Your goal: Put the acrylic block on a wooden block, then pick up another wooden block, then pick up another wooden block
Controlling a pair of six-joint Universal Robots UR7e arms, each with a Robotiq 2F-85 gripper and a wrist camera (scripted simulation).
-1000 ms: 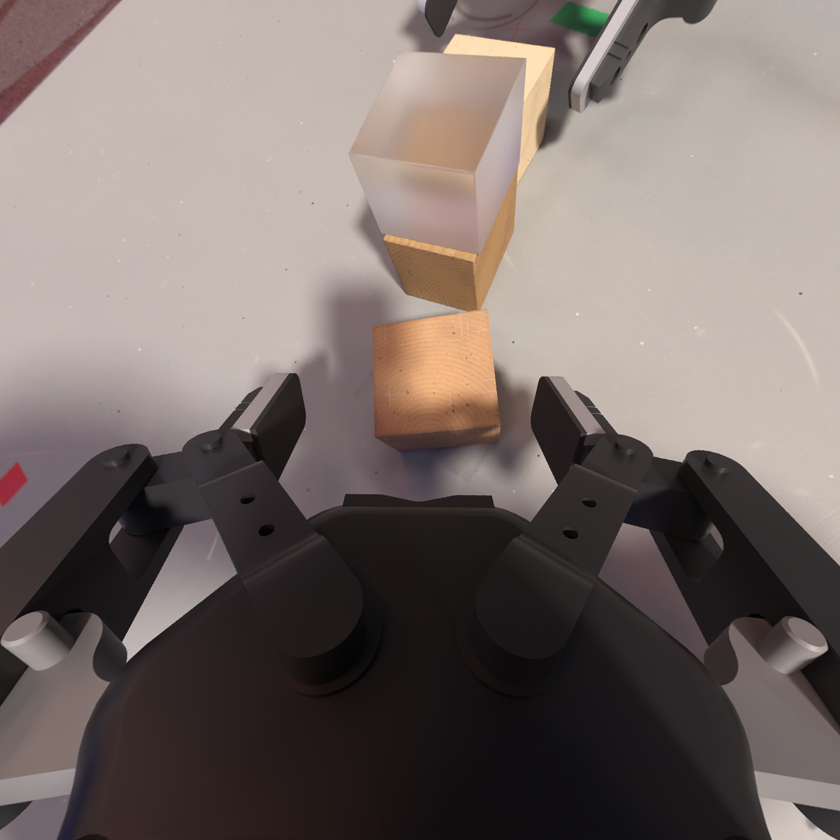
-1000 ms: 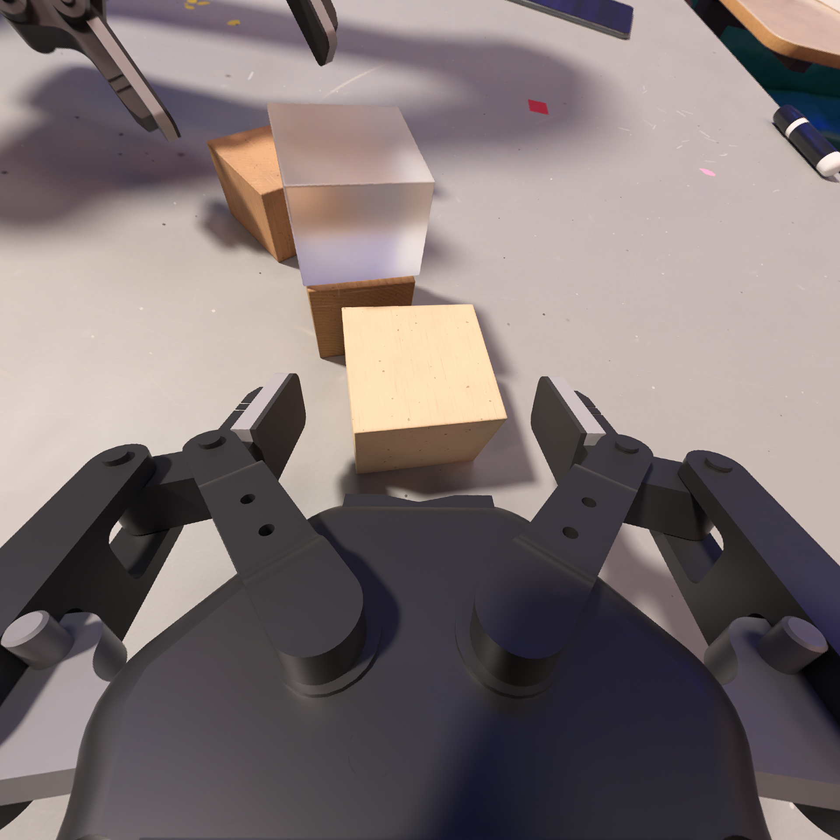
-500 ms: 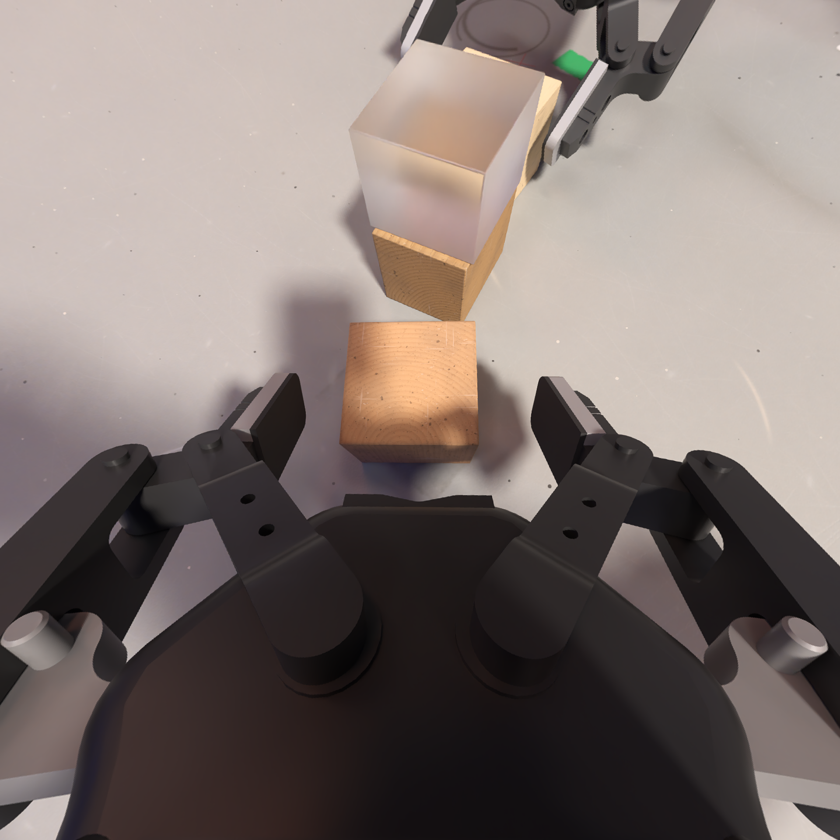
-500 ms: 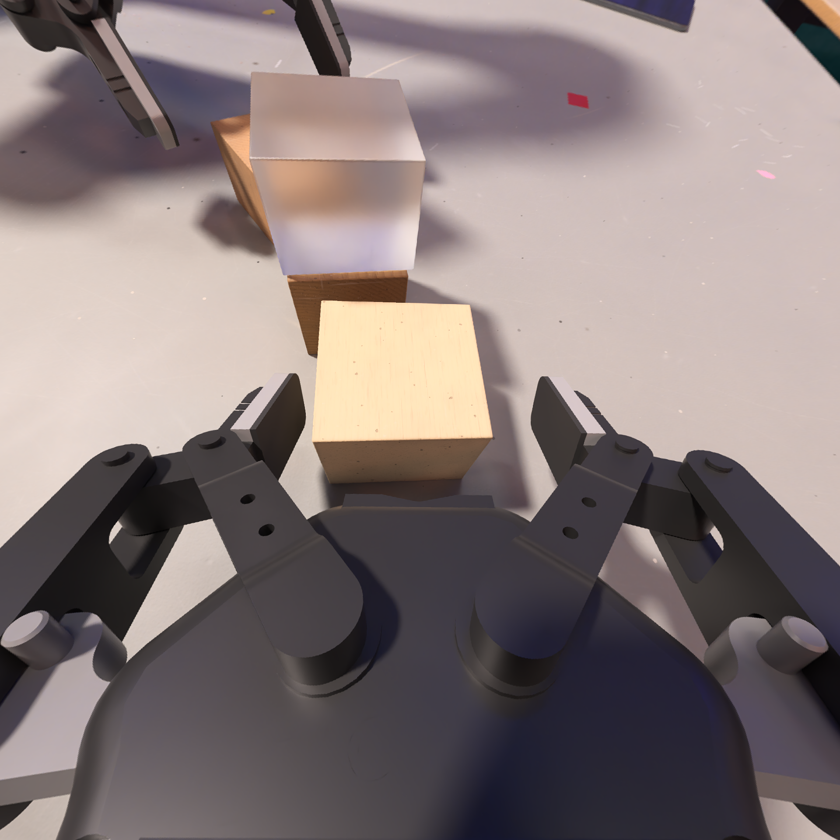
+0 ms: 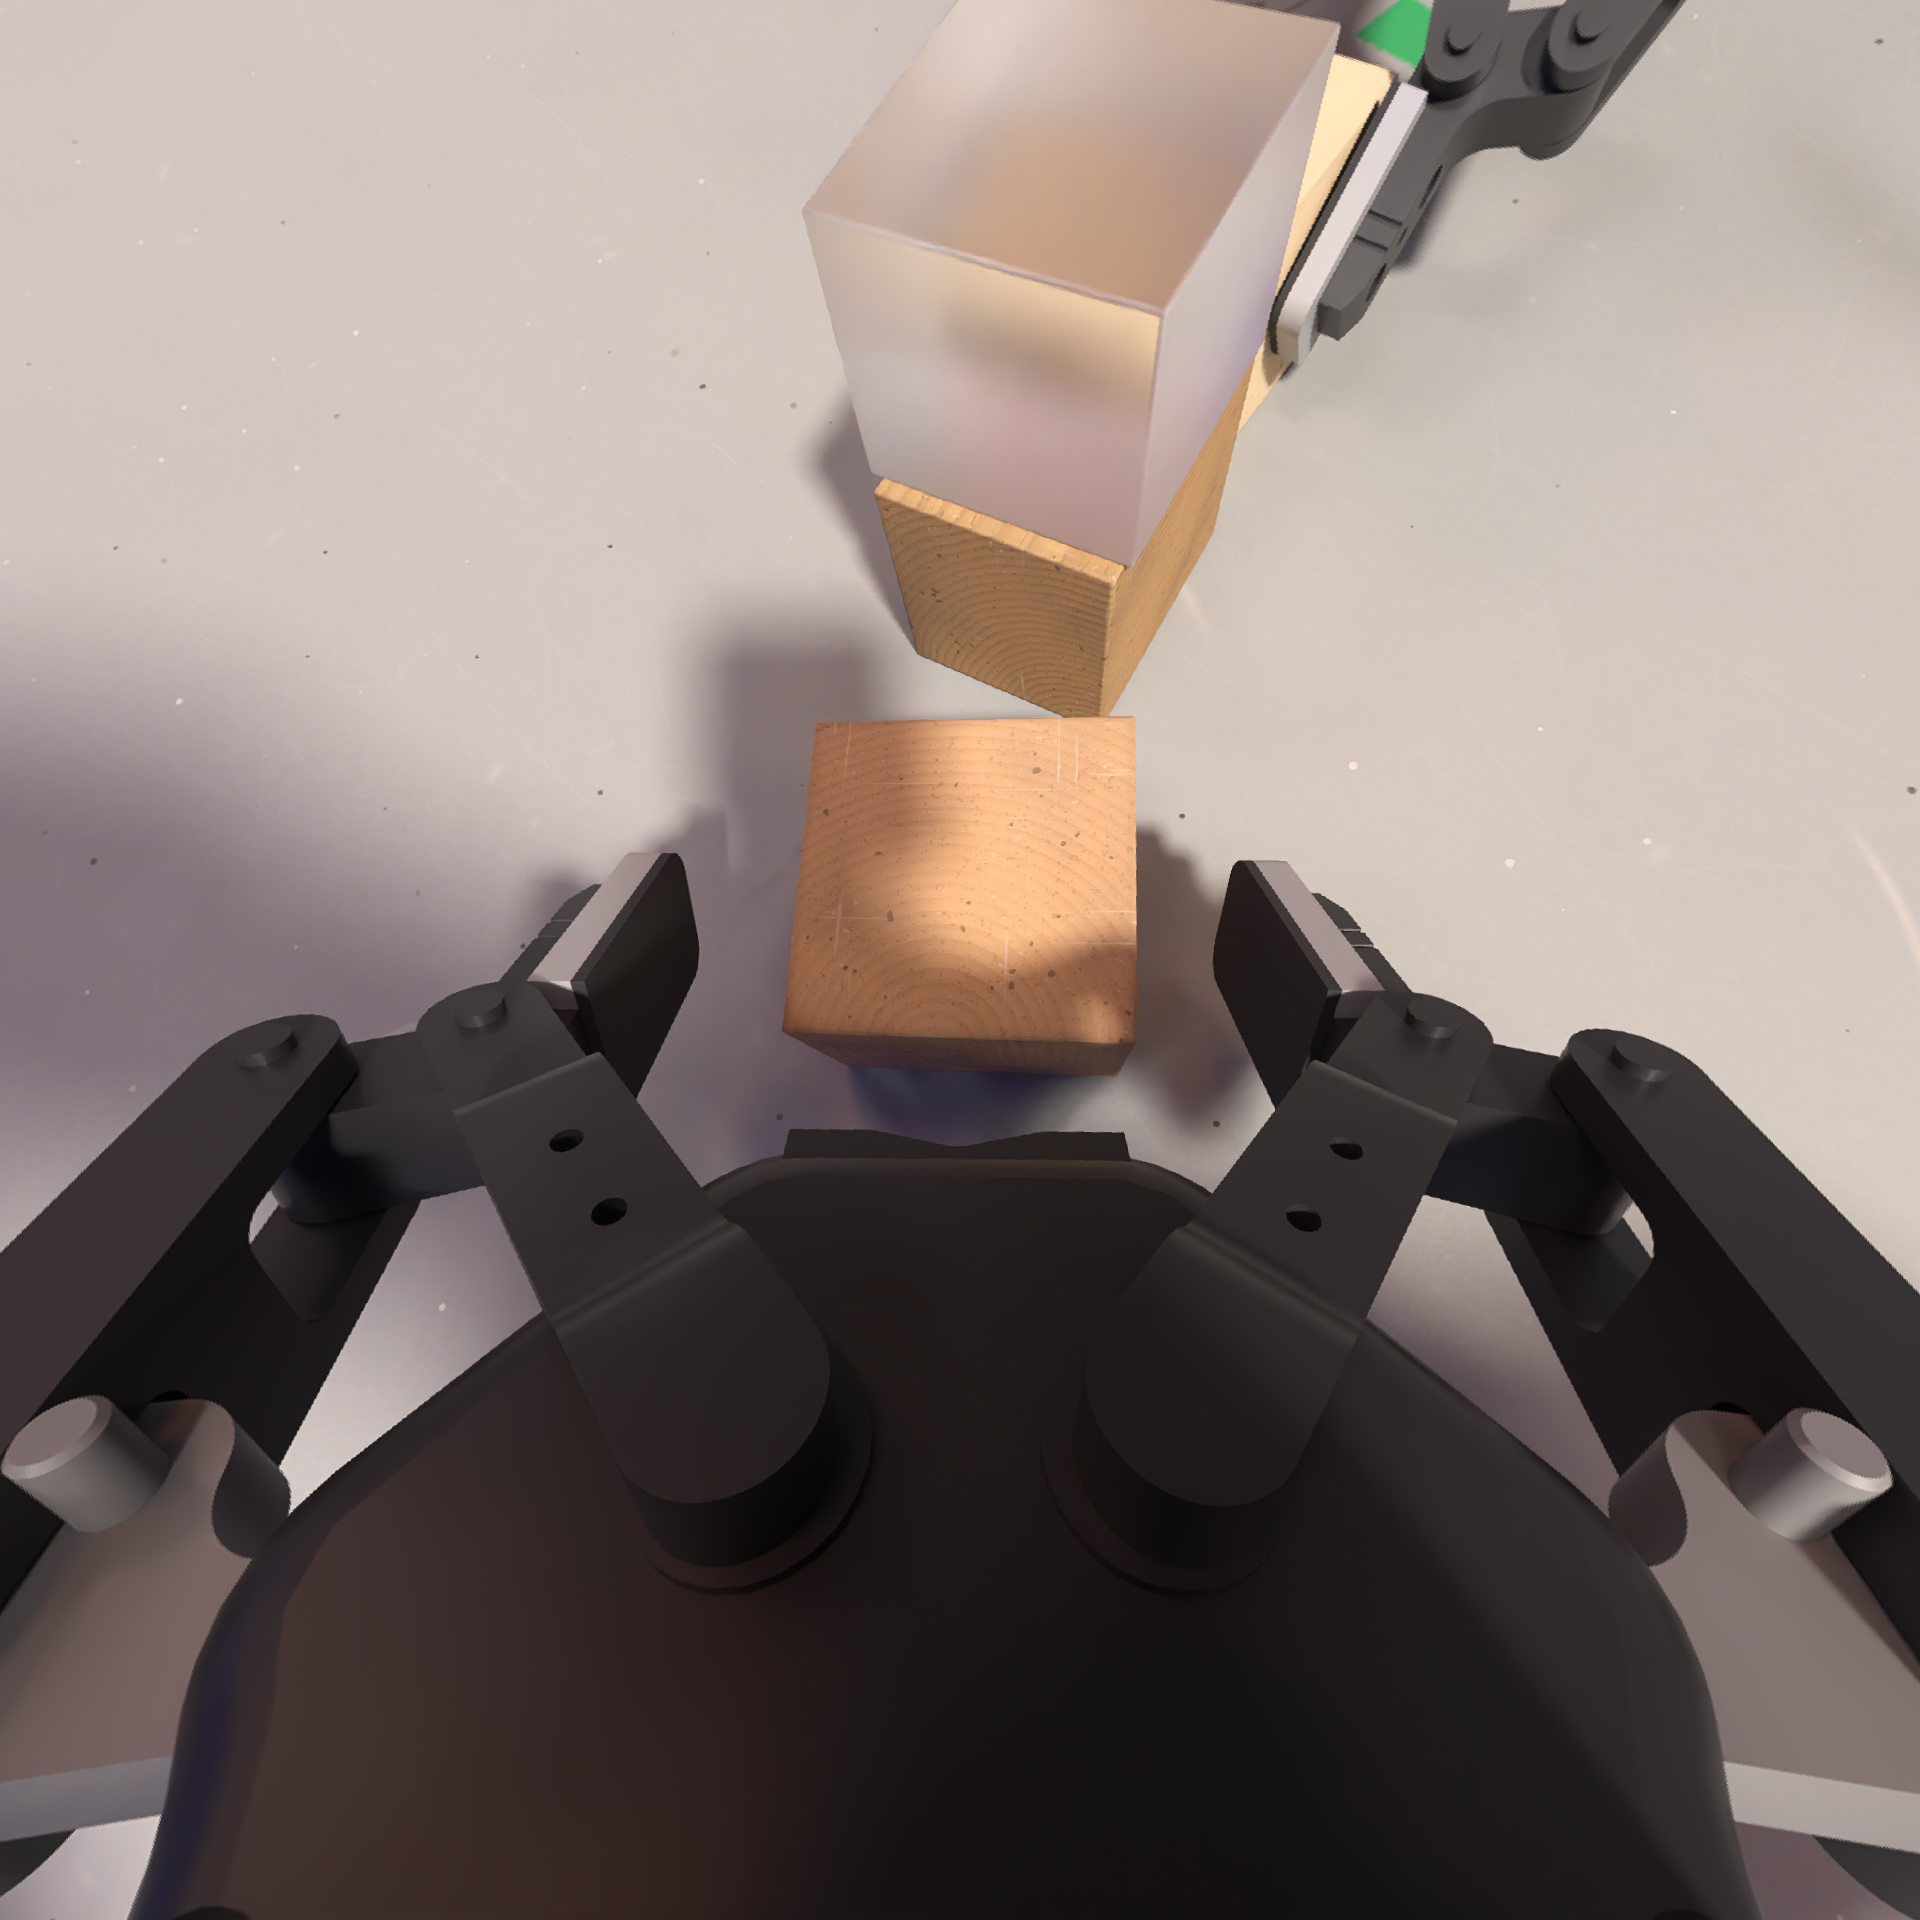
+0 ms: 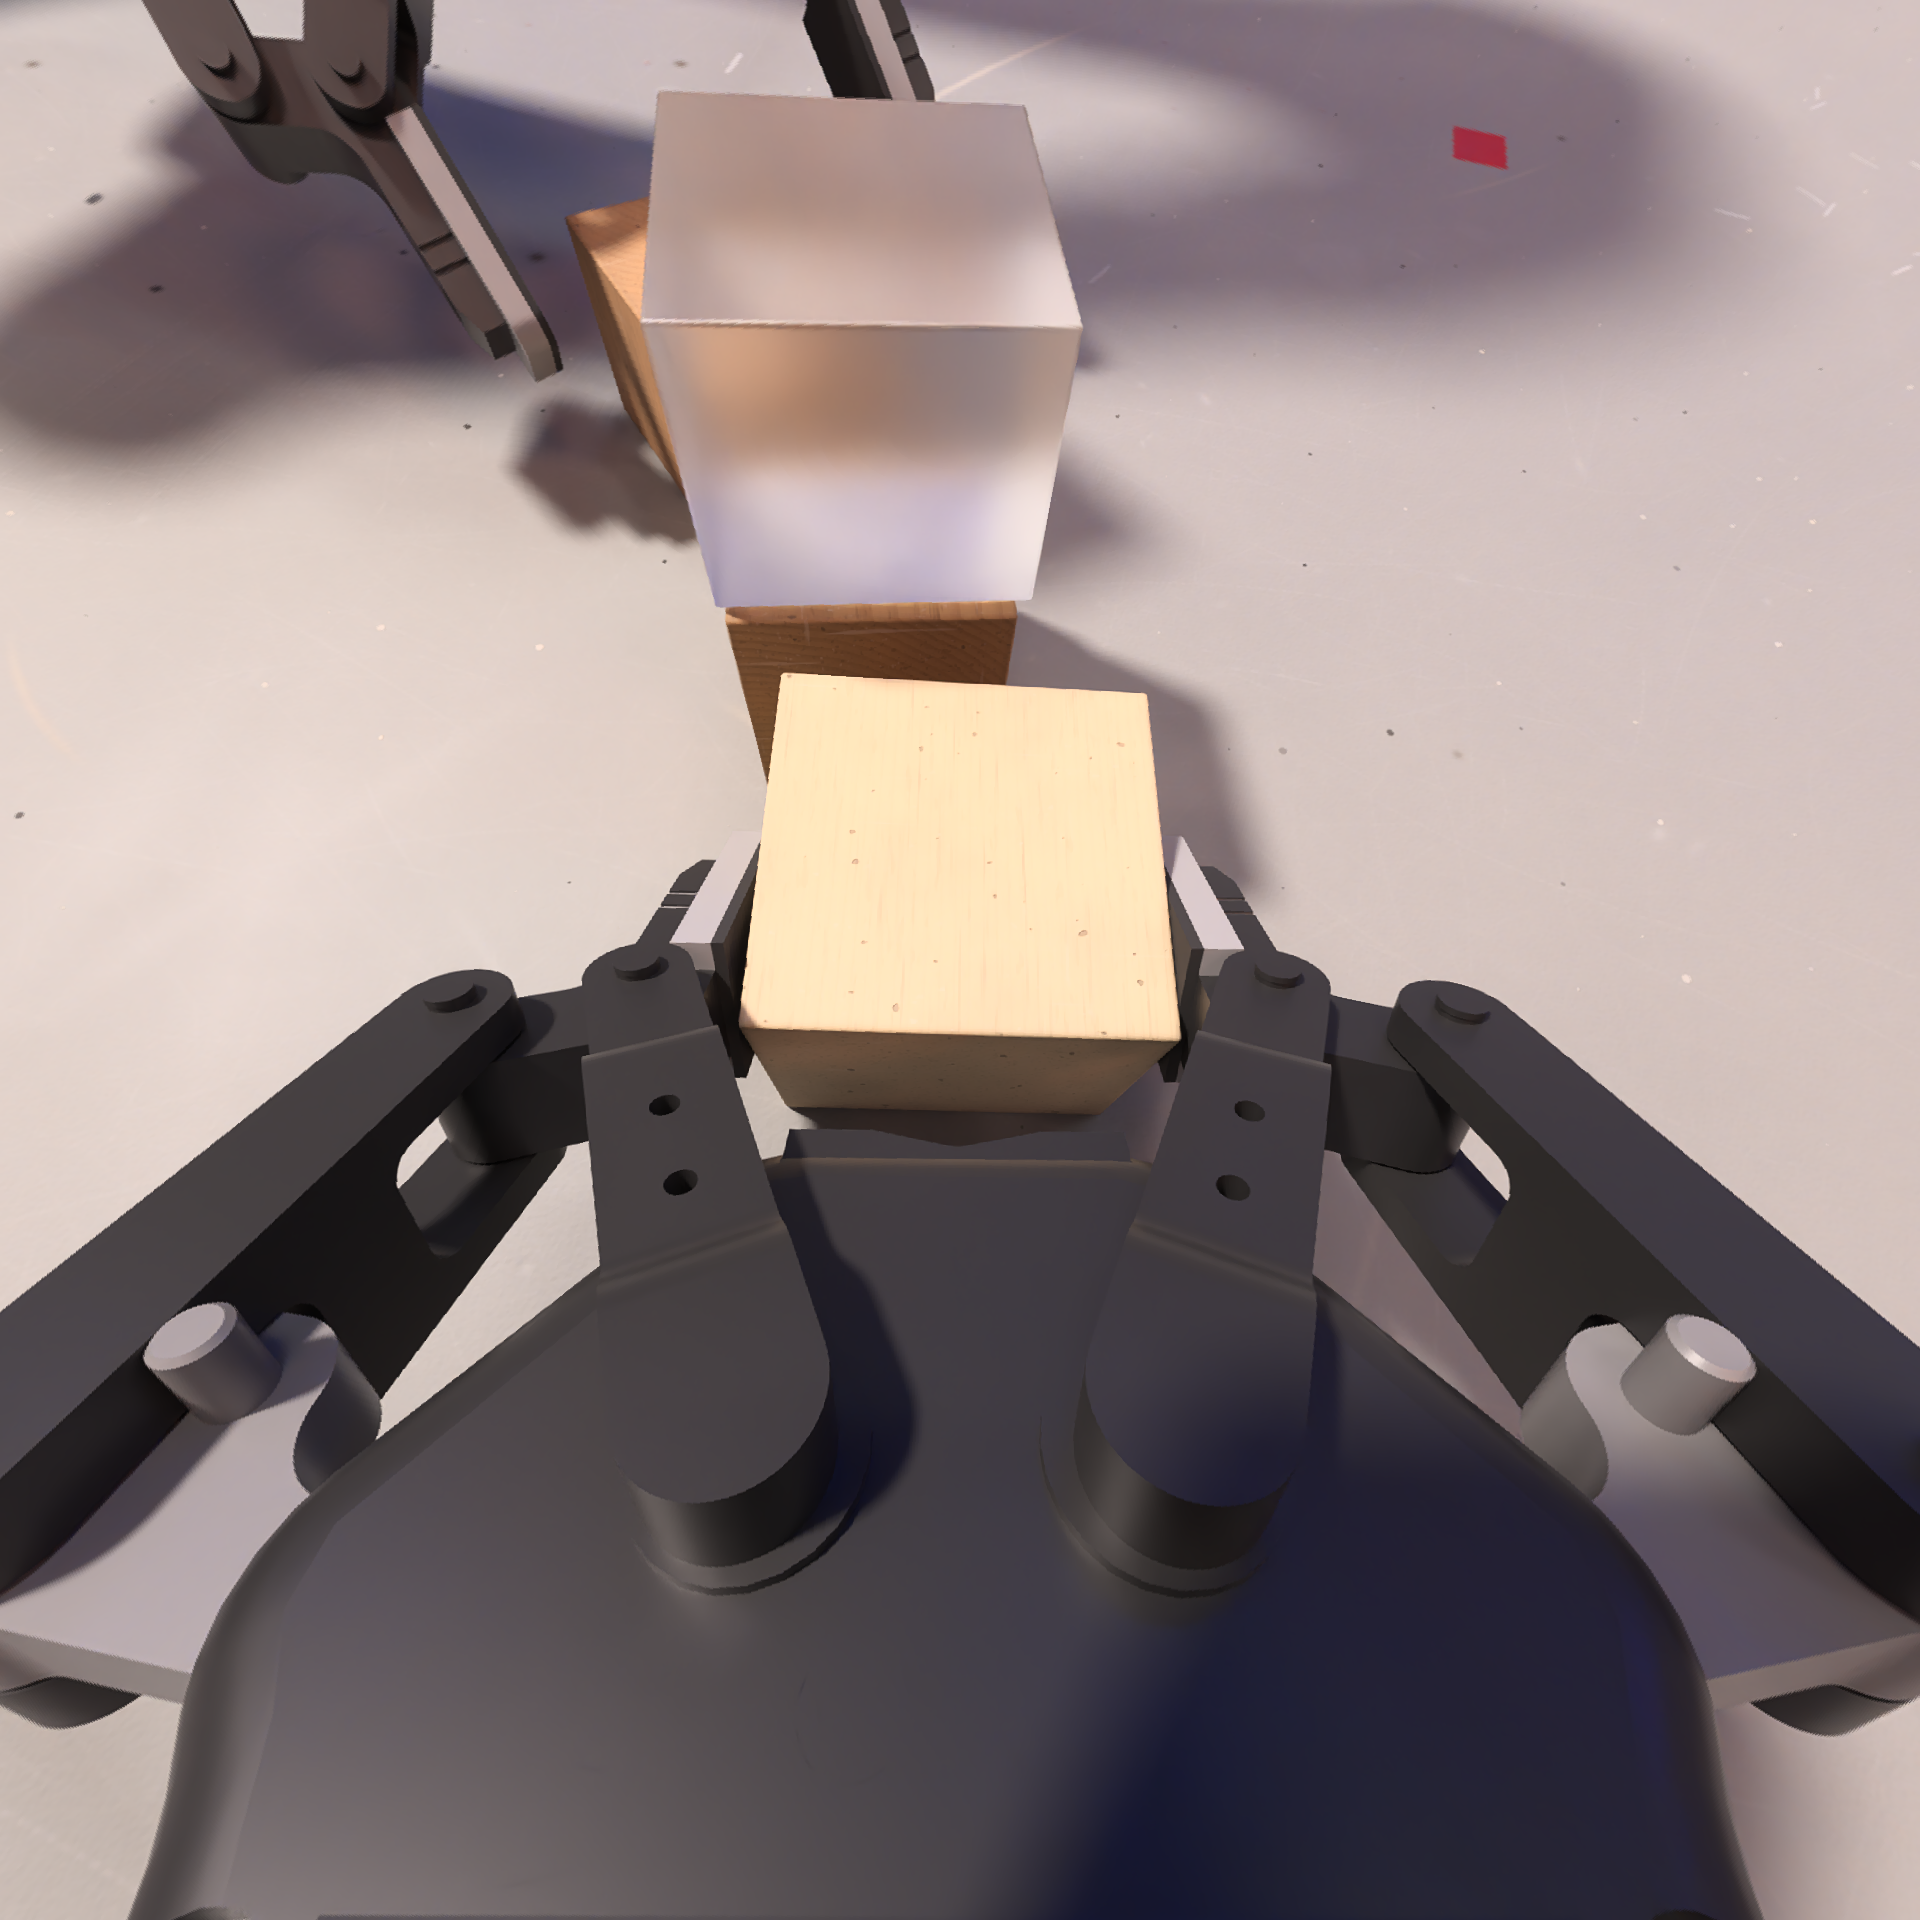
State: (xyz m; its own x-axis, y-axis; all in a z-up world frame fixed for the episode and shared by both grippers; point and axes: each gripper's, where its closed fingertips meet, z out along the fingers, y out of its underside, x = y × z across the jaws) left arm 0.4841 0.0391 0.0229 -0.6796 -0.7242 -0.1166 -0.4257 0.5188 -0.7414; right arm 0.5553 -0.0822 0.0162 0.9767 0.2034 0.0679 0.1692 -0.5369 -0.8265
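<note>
We judge the main risk to be the stack just ahead of both sets of jaws. The frosted acrylic block (image 5: 1049,281) already sits on a tan wooden block (image 5: 1023,608), overhanging it a little on the side nearest our left jaws. A reddish wooden block (image 5: 966,894) lies on the grey tabletop (image 5: 364,416) with its far corner touching, or almost touching, the base of that stack. If our left jaws close off-centre or drag the block forward, the base could be nudged and the acrylic block could slide off.

On the other side, a pale wooden block (image 6: 961,878) sits just in front of the same stack. Lifting it at a tilt could scrape the base block, though we cannot tell whether the two touch.

Our left gripper (image 5: 956,935) has its jaws wide apart, one on each side of the reddish block, with clear gaps on both sides. They touch nothing and hold nothing.

Our right gripper (image 6: 961,914) has its jaws drawn in against the two side faces of the pale block, and the pads (image 6: 717,899) look pressed flat to the wood. We cannot tell whether the block has left the tabletop yet.
</note>
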